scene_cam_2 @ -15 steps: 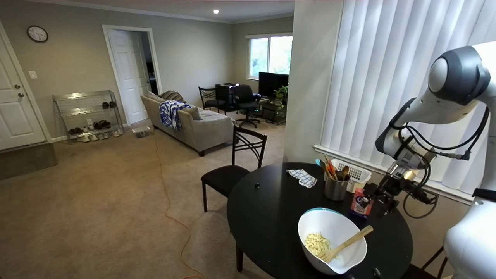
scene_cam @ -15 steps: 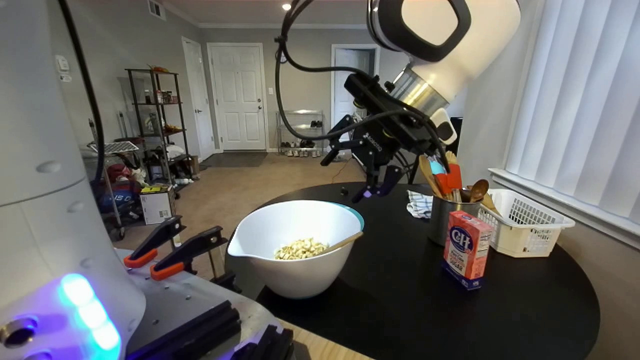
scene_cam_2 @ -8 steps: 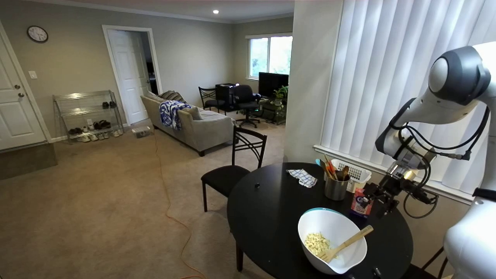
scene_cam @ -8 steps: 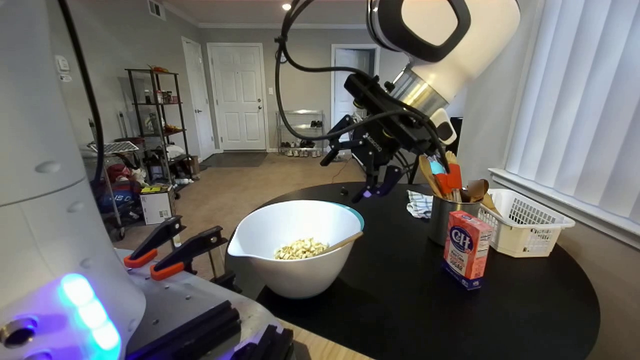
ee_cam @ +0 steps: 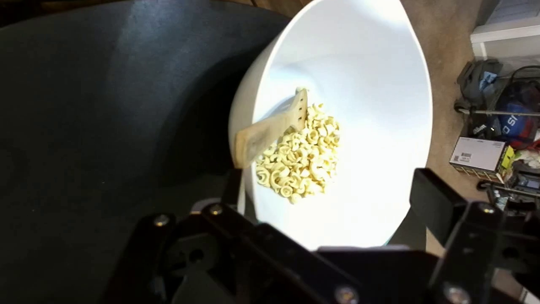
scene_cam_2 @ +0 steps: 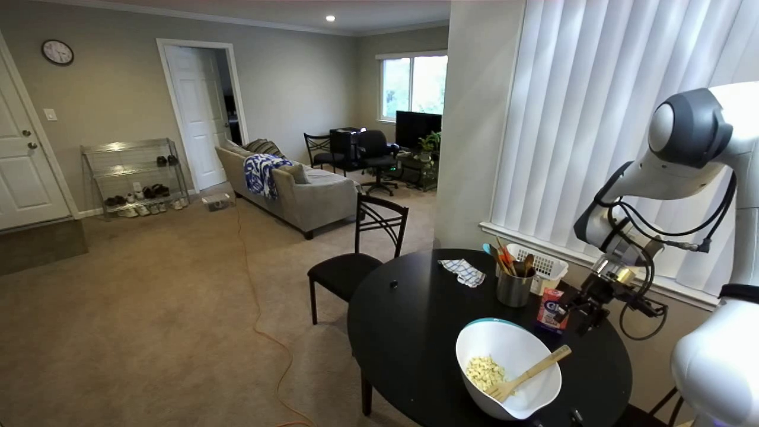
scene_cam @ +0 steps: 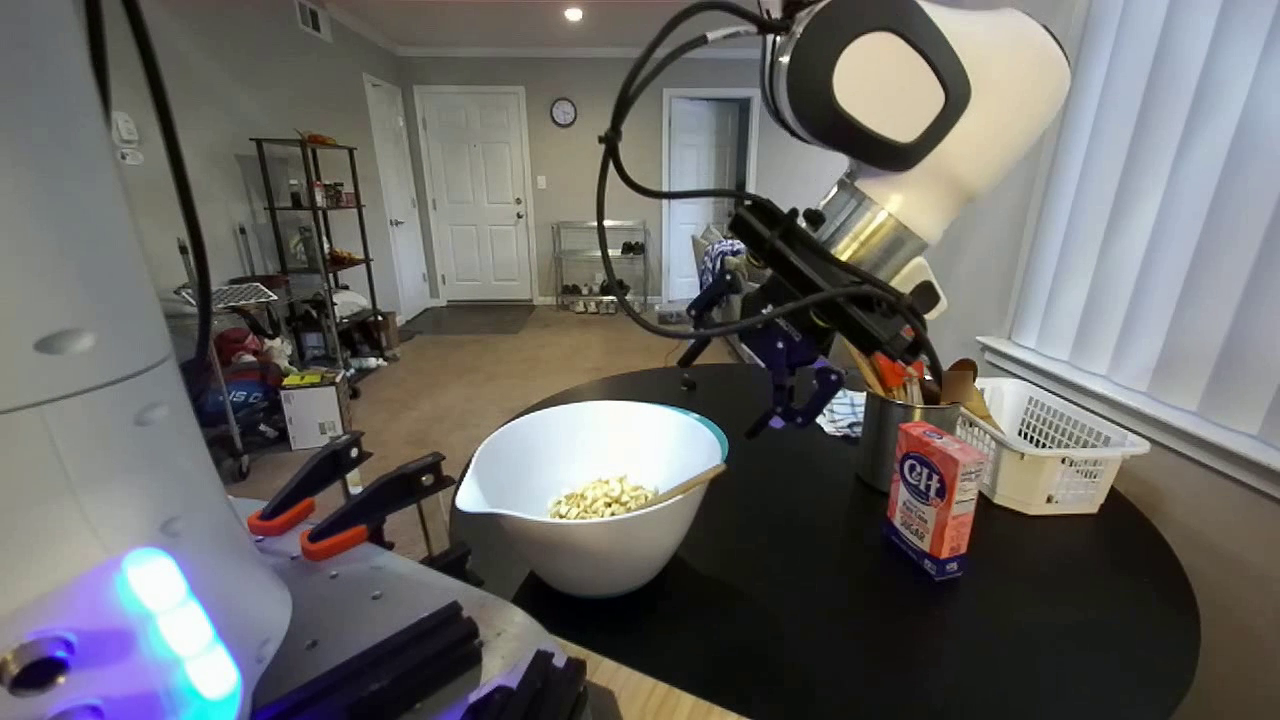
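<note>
My gripper (scene_cam: pixel 725 388) is open and empty, tilted in the air above the table beside the bowl. In the wrist view the gripper (ee_cam: pixel 333 188) has its jaws wide apart, with the bowl seen between and beyond them. The white bowl (scene_cam: pixel 600 560) stands upright on the black table and holds pale curled pasta (ee_cam: pixel 299 164). A wooden fork-like spoon (scene_cam_2: pixel 536 366) leans in the bowl, its handle over the rim; in the wrist view the spoon (ee_cam: pixel 265 135) points towards the left finger. A pink sugar box (scene_cam: pixel 930 500) stands upright nearby, partly behind the gripper (scene_cam_2: pixel 573 322) in an exterior view.
A metal utensil pot (scene_cam_2: pixel 514 290) and a white basket (scene_cam: pixel 1060 470) stand near the window side of the round black table (scene_cam: pixel 850 630). A checked cloth (scene_cam_2: pixel 465 273) and a small black object (scene_cam_2: pixel 394 284) lie on it. A chair (scene_cam_2: pixel 347 273) stands beside it.
In the last half second the arm and open gripper have moved lower and, in an exterior view, to the right, away from the bowl. Before that they were still. The bowl, spoon and box have not moved.
</note>
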`<state>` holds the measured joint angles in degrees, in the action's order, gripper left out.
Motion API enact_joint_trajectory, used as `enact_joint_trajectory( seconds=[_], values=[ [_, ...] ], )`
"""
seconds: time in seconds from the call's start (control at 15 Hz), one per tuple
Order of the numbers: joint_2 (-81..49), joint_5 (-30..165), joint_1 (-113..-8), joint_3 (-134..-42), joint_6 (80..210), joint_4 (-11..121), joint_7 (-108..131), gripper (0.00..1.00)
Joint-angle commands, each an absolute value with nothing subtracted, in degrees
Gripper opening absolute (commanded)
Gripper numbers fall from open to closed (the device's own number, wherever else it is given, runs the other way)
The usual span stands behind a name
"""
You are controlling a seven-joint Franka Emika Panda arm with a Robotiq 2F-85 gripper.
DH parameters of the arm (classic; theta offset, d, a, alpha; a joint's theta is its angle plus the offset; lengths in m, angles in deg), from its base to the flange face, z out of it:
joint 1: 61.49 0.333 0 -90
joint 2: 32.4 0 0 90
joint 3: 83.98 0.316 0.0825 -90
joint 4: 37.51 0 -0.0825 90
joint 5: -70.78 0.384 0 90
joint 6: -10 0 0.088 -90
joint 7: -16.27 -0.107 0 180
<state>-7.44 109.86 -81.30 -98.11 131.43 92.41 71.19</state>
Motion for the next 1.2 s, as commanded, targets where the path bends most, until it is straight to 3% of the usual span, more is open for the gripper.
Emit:
enact_joint_trajectory(
  seconds=[0.0,0.53,1.13],
  values=[
    [-0.16,113.22,-86.75,-94.28,133.10,88.05,78.97,1.00],
    [9.56,120.61,-93.80,-91.21,129.79,82.10,89.30,1.00],
    [10.06,122.54,-92.71,-92.66,128.66,82.09,93.13,1.00]
  ],
)
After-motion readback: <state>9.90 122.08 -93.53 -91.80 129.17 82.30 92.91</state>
